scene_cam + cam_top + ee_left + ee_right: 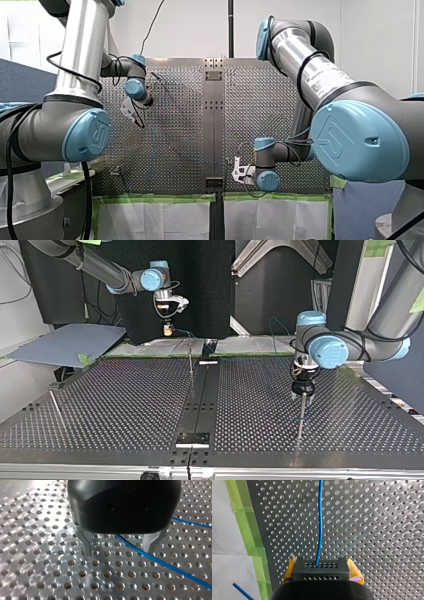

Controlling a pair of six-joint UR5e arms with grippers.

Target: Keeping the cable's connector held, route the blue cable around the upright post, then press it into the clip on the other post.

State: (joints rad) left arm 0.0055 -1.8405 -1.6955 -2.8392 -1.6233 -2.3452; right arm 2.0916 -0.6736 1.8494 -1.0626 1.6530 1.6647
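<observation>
My right hand (168, 330) was clamped on the black connector (321, 571), with the blue cable (320, 525) running ahead over the bench (125, 400). My left hand (120, 547) hung released above the bench, the cable passing between its fingers. The step probably wanted a light grip that let the cable slide low around the post.

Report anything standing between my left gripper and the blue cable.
Nothing visible does. The blue cable runs slantwise through the gap between my left gripper's open fingers, with only the perforated table beneath it.
</observation>
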